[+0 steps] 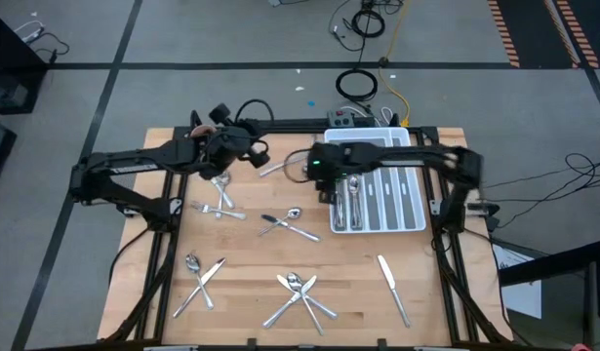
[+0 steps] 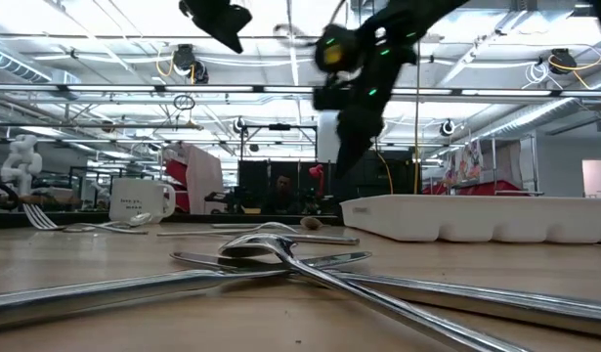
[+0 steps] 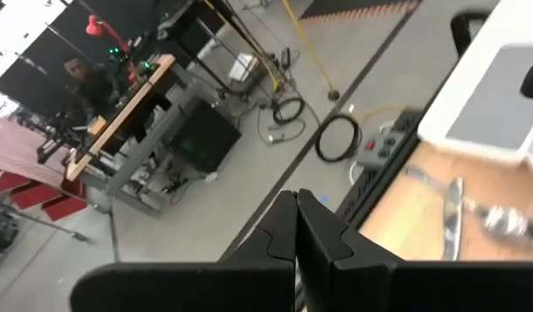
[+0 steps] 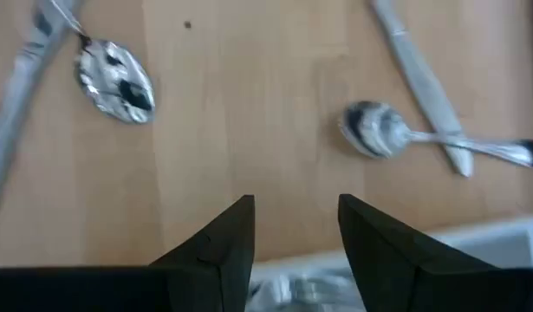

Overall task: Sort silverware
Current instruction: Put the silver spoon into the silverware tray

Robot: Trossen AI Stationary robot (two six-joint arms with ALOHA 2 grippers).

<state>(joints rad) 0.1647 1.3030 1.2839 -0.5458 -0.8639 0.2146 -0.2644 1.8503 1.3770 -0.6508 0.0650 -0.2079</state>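
Right gripper (image 4: 294, 227) hung open, empty, over tray (image 1: 414, 226) left edge; looked like between picks. Left gripper (image 3: 296, 227) shut, holding nothing visible, raised at table rear. Silverware (image 1: 298, 295) scattered on table, some in tray. Next: reach nearest spoon (image 4: 376, 130)

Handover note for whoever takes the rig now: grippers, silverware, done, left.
Left gripper: fingers shut, empty, raised above the table's back left.
Right gripper: fingers open, empty, over the left edge of the white tray.
Done: several pieces already lie in the tray's slots, among them a spoon in a left compartment.
Left: loose silverware on the wooden table: forks at back left, a spoon and knife mid-table, a crossed pair front left, a crossed bunch front centre, one knife front right.
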